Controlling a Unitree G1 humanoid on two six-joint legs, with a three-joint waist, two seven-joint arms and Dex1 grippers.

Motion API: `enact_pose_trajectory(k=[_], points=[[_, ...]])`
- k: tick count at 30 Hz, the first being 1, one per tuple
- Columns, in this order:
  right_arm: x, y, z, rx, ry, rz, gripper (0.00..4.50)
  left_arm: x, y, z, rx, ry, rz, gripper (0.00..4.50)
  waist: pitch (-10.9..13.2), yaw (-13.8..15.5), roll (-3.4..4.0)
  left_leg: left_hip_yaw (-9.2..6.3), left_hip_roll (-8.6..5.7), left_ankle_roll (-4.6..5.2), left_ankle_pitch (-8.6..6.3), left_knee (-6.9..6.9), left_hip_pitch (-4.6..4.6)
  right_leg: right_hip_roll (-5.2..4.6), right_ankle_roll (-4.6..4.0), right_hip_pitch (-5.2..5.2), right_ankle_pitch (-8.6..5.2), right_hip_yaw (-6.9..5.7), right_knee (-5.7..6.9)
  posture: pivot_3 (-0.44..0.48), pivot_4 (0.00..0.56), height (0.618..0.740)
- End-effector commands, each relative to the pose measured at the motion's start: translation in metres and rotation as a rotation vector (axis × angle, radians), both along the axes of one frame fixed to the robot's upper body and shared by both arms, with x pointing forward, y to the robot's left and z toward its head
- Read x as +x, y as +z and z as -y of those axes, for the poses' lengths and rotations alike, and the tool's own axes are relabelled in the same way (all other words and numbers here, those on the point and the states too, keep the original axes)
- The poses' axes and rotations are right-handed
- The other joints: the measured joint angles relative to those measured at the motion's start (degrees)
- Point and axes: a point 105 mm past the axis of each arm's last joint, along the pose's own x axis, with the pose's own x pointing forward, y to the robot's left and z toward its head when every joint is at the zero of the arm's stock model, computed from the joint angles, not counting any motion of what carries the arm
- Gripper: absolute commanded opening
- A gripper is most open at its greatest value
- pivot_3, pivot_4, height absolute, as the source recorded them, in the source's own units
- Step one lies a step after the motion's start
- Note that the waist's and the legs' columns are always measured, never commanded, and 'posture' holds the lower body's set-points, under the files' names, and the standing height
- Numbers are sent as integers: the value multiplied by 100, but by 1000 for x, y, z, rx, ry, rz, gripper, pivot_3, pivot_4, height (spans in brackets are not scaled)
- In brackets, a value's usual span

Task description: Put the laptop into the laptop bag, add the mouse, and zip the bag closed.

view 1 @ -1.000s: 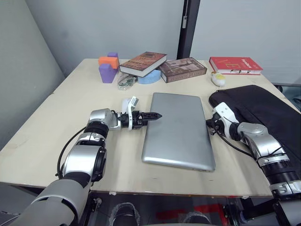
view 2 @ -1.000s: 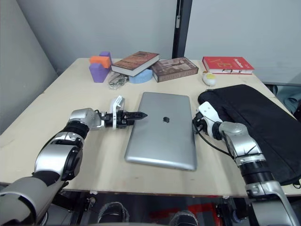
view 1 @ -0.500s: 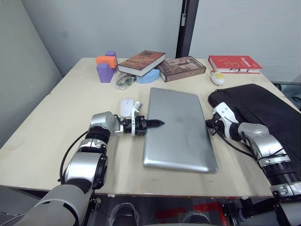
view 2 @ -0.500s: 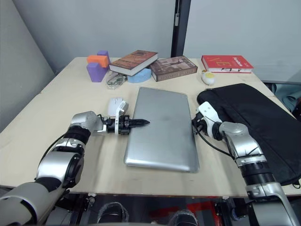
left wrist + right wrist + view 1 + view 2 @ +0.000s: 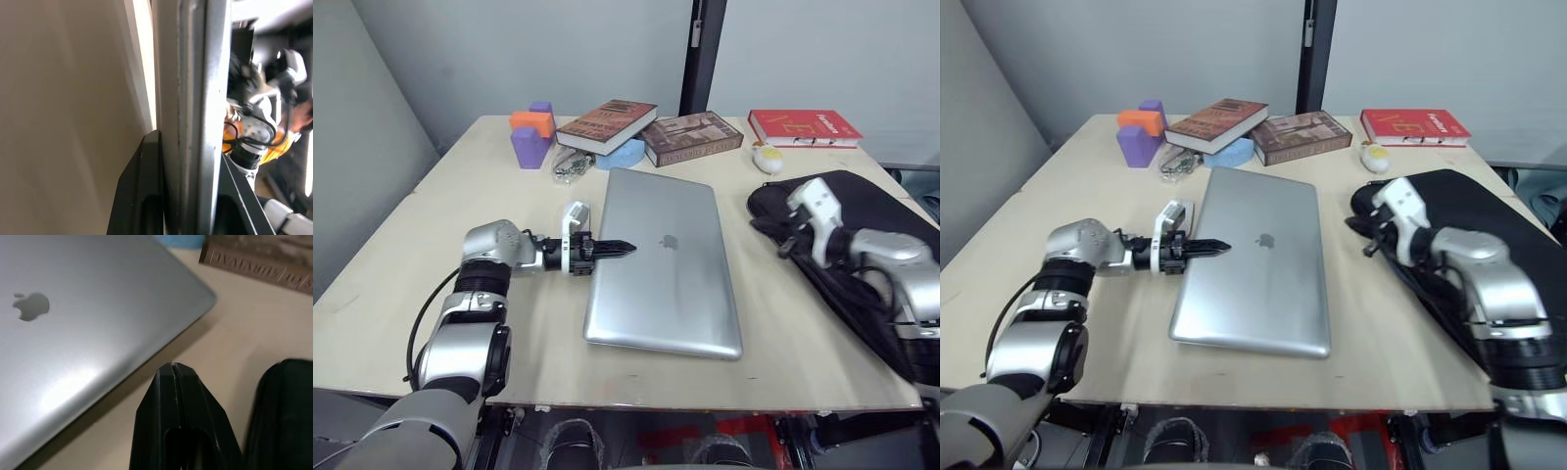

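The left gripper [image 5: 607, 249] clamps the left edge of the laptop [image 5: 664, 259], one black finger above the lid and one below it, as the left wrist view shows with the metal edge [image 5: 188, 117] wedged between the two fingers. The laptop is raised off the table [image 5: 431, 255] at its left edge, lid shut, its apple logo just beyond the fingertips toward the middle of the lid. The right gripper [image 5: 1369, 235] hovers between the laptop's right edge and the laptop bag [image 5: 1489, 235], touching neither clearly; in the right wrist view its fingers [image 5: 178, 421] are pressed together with nothing between them, the laptop's corner ahead of them on one side and the bag's black edge on the other. The bag lies flat at the right of the table, under the right arm. A small white object just behind the left gripper's fingers may be the mouse, but I cannot tell. Farther off lie two brown books [image 5: 607, 124], a red book [image 5: 803, 127], purple and orange blocks [image 5: 532, 135] and an egg-shaped plush toy [image 5: 767, 161].
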Motion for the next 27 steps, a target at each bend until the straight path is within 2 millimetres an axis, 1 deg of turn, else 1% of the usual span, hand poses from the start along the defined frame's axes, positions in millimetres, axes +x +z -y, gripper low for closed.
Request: enact_pose_trajectory(k=[1,3,7,10,13,15,17,21,24,25,27], points=[[-35,33,3,12,79,2,251,-4,57,-10,-178,-2,152,331,1,65,0,-1,0,0,0,3,0,0,0,3,0,0,-1,0,150,725],[-55,43,6,3,117,-30,800,-6,63,-15,-190,11,171,331,3,130,0,-2,-1,1,-1,6,-2,-1,0,4,0,1,-5,0,150,725],[-75,59,18,-45,91,-36,2164,-12,73,-24,-215,18,210,331,3,161,0,-2,1,0,-2,9,6,-1,-1,10,0,1,-1,0,150,725],[-85,71,39,-91,6,-14,3199,-11,73,-34,-206,60,206,331,3,181,0,-1,2,-1,-3,16,5,-1,-1,9,0,3,3,0,150,725],[-87,71,55,-127,-48,-15,4181,-9,73,-38,-203,83,196,331,3,189,0,-2,3,0,-3,26,4,-1,-1,8,0,3,8,0,150,725],[-84,63,63,-145,-73,-38,4181,-10,75,-36,-193,79,209,331,3,189,0,-2,3,1,-3,32,4,-1,-1,9,0,3,11,0,150,725],[-77,52,68,-160,-105,-60,4181,-8,81,-36,-215,88,219,331,3,189,0,-2,3,3,-4,41,1,-1,0,8,0,5,14,0,150,725],[-50,22,89,-221,-271,-62,4181,-5,82,-32,-225,99,215,331,2,158,-2,-8,4,6,-2,52,4,-1,0,14,1,4,22,0,150,725],[-44,17,94,-244,-299,-55,4181,-4,81,-32,-226,103,214,331,3,149,0,-8,1,6,-2,57,-1,-3,1,11,1,4,24,0,150,725],[-36,5,97,-272,-341,-50,4181,-5,80,-30,-228,101,215,331,4,143,1,-8,1,6,-2,56,-5,-3,1,7,1,4,24,0,150,725],[-25,-16,96,-292,-387,-46,4181,-5,78,-29,-243,112,216,331,2,109,-2,-12,3,6,-2,55,-8,0,2,5,2,1,25,0,150,725]])
